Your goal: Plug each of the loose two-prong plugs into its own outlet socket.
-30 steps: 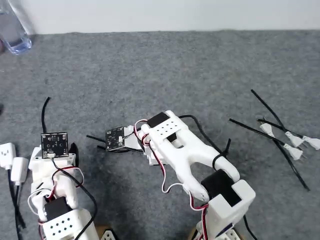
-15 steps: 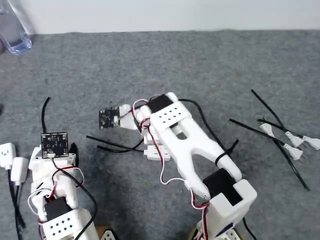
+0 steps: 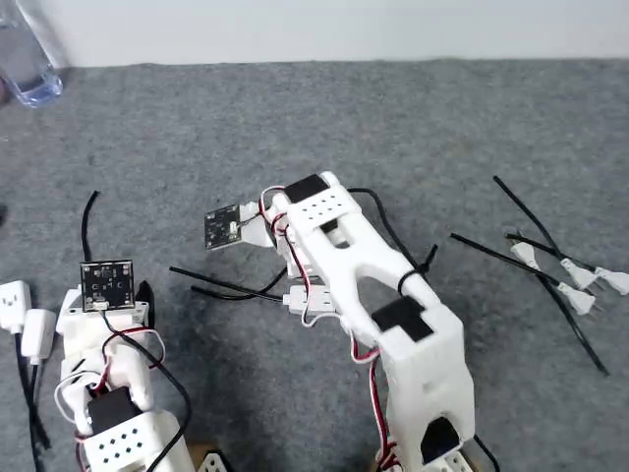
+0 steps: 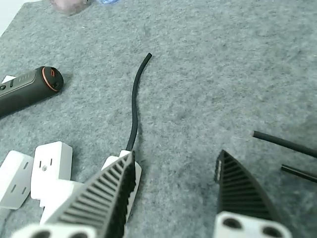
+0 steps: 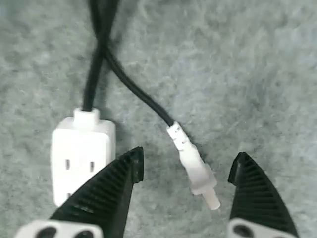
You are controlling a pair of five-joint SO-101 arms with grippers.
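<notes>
Right gripper spread wide over a loose plug
The loose plug lies just beside the outlet socket, prongs free; left gripper likewise released

The counter is a mottled grey felt. The left pincer and the right pincer both have black fingers with a ribbed pattern, set on white mounts. Between the right pincer's fingers lies a white plug on a black cord. Just beside one finger is a white outlet socket with dark slots. Beyond the left pincer runs another black cord, with white outlet blocks to its side. Farther off is a dark grey tool ringed in orange. The arms are white, strung with red, black and white wires.
</notes>
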